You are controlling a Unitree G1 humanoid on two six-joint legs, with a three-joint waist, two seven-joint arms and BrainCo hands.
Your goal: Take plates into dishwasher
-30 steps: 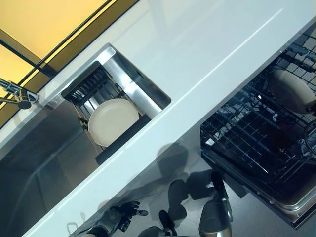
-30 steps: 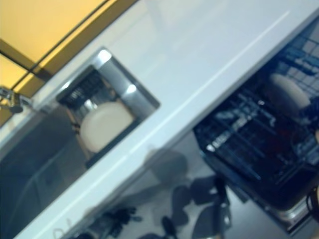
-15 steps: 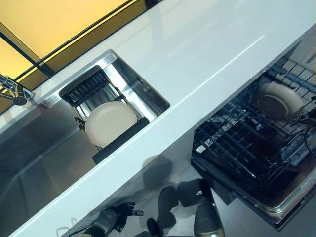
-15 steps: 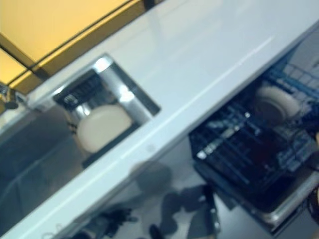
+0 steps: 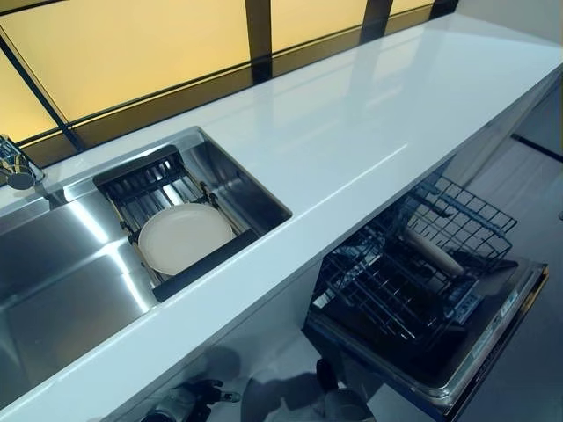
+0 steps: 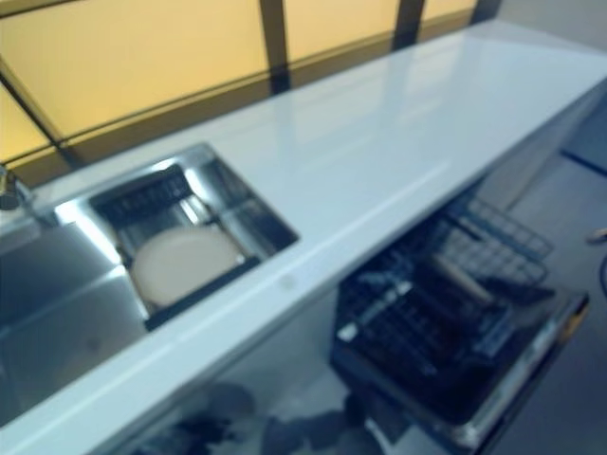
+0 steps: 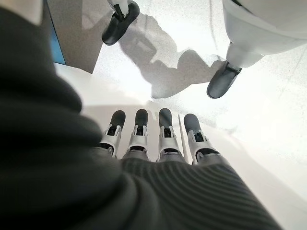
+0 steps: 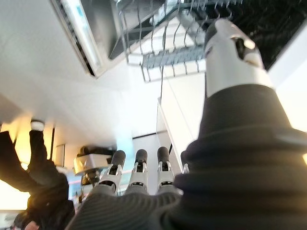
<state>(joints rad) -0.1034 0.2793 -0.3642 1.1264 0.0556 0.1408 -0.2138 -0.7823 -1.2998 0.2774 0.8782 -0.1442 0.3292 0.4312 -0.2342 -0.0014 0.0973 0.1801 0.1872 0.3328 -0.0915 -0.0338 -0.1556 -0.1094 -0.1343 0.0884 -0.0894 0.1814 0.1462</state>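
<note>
Your left hand hangs low and your right is raised, both with fingers straight, holding nothing: left hand (image 7: 148, 139), right hand (image 8: 139, 175). One plate (image 5: 431, 252) stands in the dishwasher rack (image 5: 413, 272); farther off, another plate (image 5: 185, 237) lies in the sink (image 5: 79, 264).

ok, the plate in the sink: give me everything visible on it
The plate is round, plain and cream-white with a shallow raised rim; it looks like ceramic or melamine and shows no food on it. It lies nearly flat, face up, on a dark slatted drain rack set inside the steel sink, close to the sink's counter-side edge. Its near edge meets the rack's dark front bar. Neither hand touches it. No other dish is on the rack.
</note>
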